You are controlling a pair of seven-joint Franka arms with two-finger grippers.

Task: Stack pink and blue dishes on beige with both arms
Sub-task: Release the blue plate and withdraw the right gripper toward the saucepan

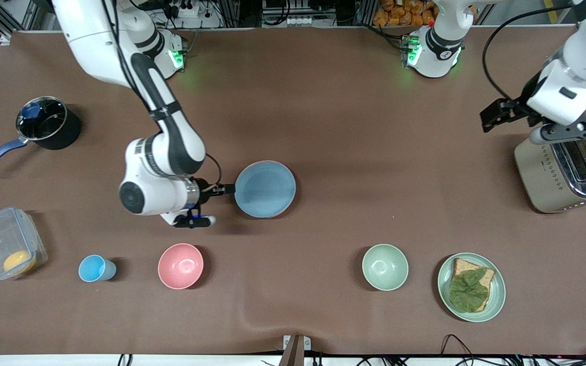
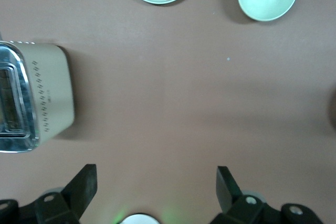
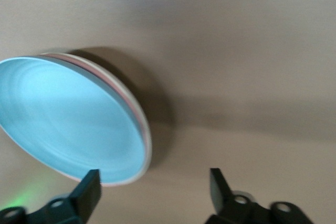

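The light blue plate [image 1: 265, 189] lies in the middle of the table on top of a stack. In the right wrist view the blue plate [image 3: 63, 119] covers the pink plate, of which only a thin rim [image 3: 126, 95] shows. Under that rim runs the pale edge of the beige plate [image 3: 149, 148]. My right gripper [image 1: 216, 204] is open beside the stack on the right arm's side, one finger [image 3: 86, 192] at the blue plate's rim, holding nothing [image 3: 152, 187]. My left gripper [image 1: 537, 124] hangs open and empty [image 2: 156, 182] above the table beside the toaster.
A toaster [image 1: 552, 173] with a bread slice stands at the left arm's end. Nearer the front camera are a green plate with bread and lettuce [image 1: 471, 287], a green bowl [image 1: 385, 267], a pink bowl [image 1: 180, 266], a blue cup [image 1: 94, 268] and a clear box [image 1: 5, 249]. A black pot [image 1: 46, 122] stands at the right arm's end.
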